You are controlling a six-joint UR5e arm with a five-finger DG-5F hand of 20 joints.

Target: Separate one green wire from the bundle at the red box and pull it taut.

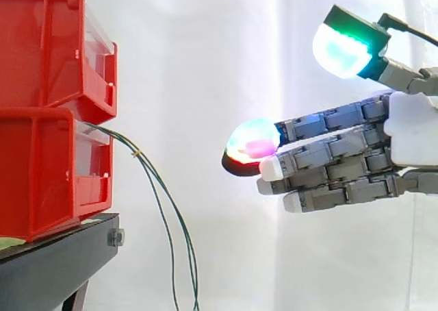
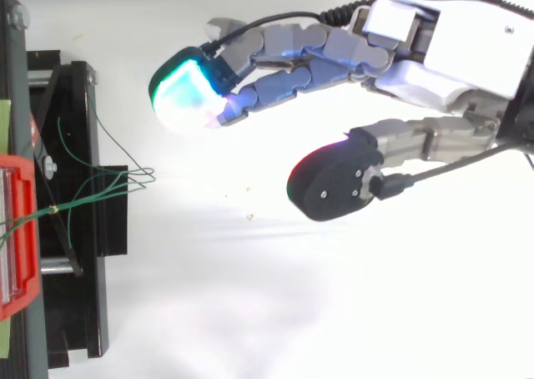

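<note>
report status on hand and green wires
Hand open, fingers straight, holding nothing. Green wires slack, bundled, hanging from red box. Path between clear.

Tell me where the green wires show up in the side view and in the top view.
Side view: green wires leave the red bins at left, drooping to the bottom edge.
Top view: green wires at left, looping rightward from the red bins.
Shared landmark: the red bins.

Thin green wires [image 1: 135, 152], slack, at red box [image 1: 41, 174]
</note>
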